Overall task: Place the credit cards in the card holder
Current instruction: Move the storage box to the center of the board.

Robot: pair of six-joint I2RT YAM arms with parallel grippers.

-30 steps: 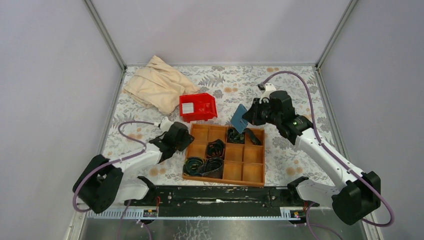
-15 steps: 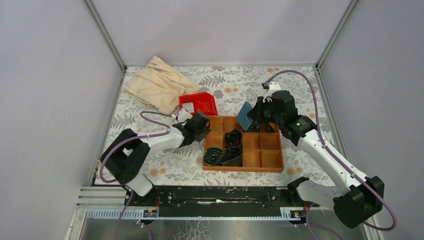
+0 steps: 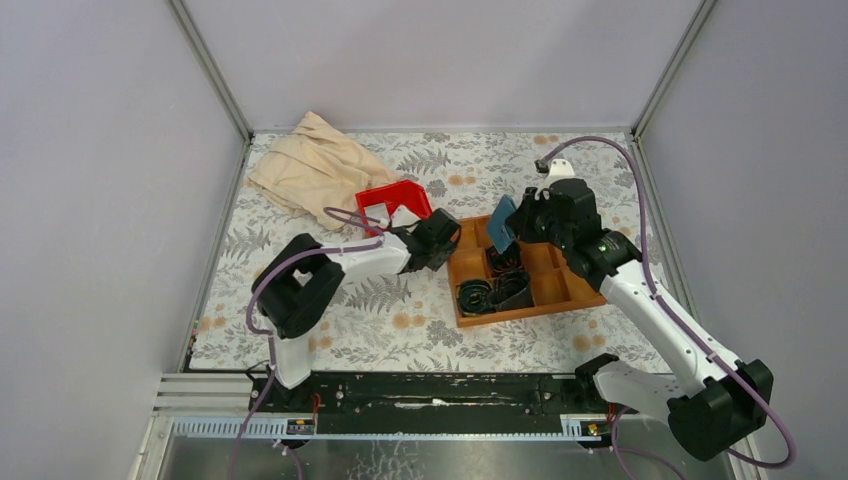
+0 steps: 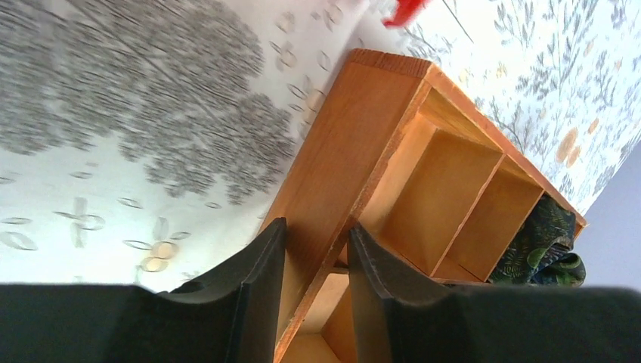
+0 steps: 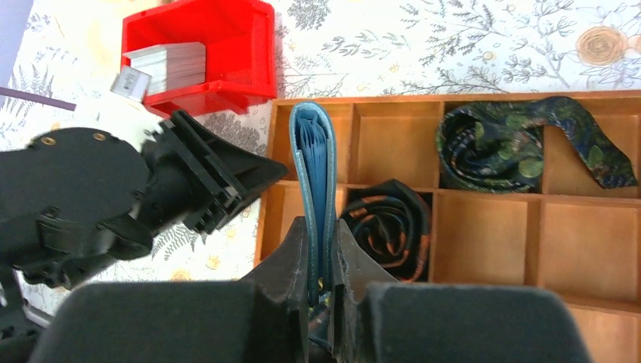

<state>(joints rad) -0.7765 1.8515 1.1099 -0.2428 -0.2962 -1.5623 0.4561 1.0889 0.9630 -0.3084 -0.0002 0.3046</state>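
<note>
1. Tabletop (image 3: 400, 320), floral-patterned, carrying everything below.
2. Crumpled beige cloth (image 3: 315, 170) at the far left corner; seen in the top view only.
3. Wooden tray (image 3: 570, 285) of square compartments, lying askew right of centre, with dark patterned neckties (image 5: 389, 227) rolled in several of them.
4. Left end effector (image 3: 447, 240) at the tray's left corner. In the left wrist view (image 4: 316, 231), closed across the tray's outer wall, one finger outside and one inside a compartment. Only the tray, the print, one green-patterned tie and a bit of the red bin visible there, none of the task's things.
5. Right end effector (image 3: 515, 225) raised over the tray's far left part, clamped on the card holder (image 5: 312, 144).
6. Red bin (image 3: 378, 198), upright, just behind the left end effector and off the tray's far left corner.
7. Card holder teal-blue, folded, standing on edge between the right fingers (image 5: 302, 249). Paler inner slots at its top edge shown by the right wrist view alone; a plain blue flap (image 3: 501, 222) from above.
8. Credit cards (image 5: 168, 64) stacked inside the red bin, near the left end effector, apart from the right one and the holder. A mere pale patch (image 3: 405, 214) in the top view.
9. Small pale tag (image 5: 134, 82) on the left arm's camera plug, in front of the bin; print too small to read.
</note>
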